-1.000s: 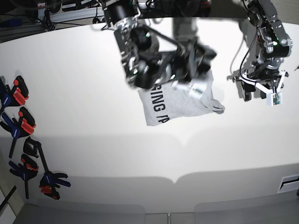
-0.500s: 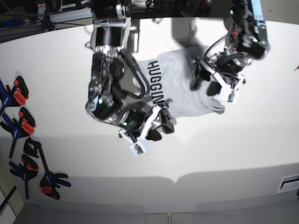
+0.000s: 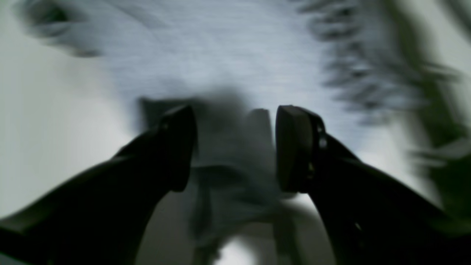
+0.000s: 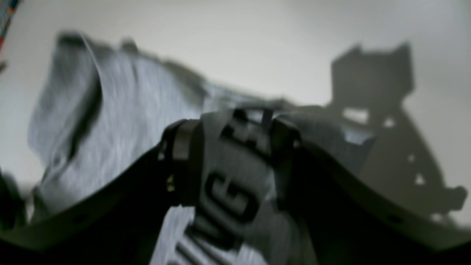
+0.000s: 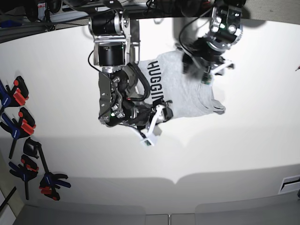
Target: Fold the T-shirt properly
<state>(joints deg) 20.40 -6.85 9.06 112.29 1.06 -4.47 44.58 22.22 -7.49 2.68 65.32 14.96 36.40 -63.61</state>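
At the far left edge of the base view, a row of clamps (image 5: 21, 136) with black, blue and red handles is lying on the white table (image 5: 234, 154). Moving rightward, the right pincer (image 5: 164, 115) is reaching down over the near left edge of the T-shirt (image 5: 185, 93). In the right wrist view, its two dark fingers (image 4: 182, 162) are standing on either side of a raised fold of grey cloth bearing a black letter "G", but they are not closed on the T-shirt there. The T-shirt is lying bunched near the middle of the table's far half, with the black lettering "HUGGIN" running along its left side. Further right, the left pincer (image 5: 199, 65) is sitting over the garment's far right part. In the blurred left wrist view its fingers (image 3: 294, 147) are spread apart with grey fabric between them; whether they are gripping it, I cannot tell.
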